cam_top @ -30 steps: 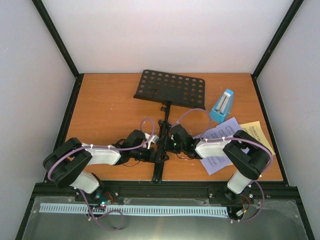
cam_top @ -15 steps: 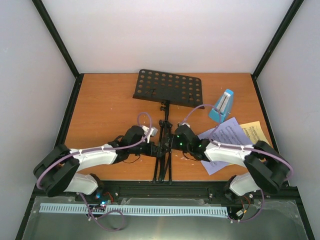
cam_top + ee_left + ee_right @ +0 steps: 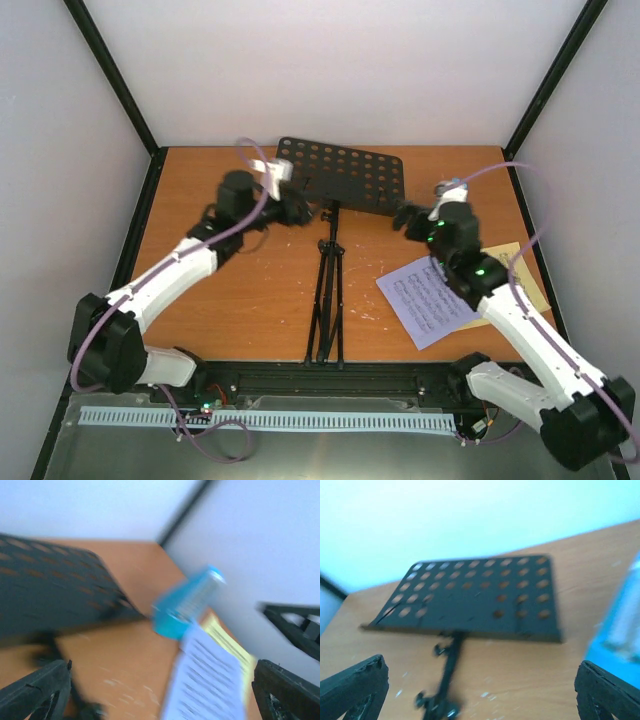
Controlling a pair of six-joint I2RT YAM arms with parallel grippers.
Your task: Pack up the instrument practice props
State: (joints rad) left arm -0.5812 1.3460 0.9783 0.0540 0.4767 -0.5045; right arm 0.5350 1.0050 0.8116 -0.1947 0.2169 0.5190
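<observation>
Clearly, the black music stand [image 3: 328, 270] is the weak point. It lies about the middle of the counter [image 3: 220, 300], with its legs drawn close together toward the near edge, as far as I can see. Its round-holed desk [image 3: 345, 178] sits tilted at the far end.

Neither gripper holds it. The left gripper [image 3: 298, 208] is at the desk's left edge and the right gripper [image 3: 408, 217] just beside its right edge, both with jaws spread wide and empty.

I judge that a push from one side only, or one gripper closing sooner than the other, could slide or turn the stand where it lies. Sliding to the right, it would strike the blue metronome [image 3: 187, 602], which sits near the desk's right corner.

The white page [image 3: 430, 300] lies partly over the yellow page [image 3: 525, 268], both below the right arm. A low elbow could drag them away.
</observation>
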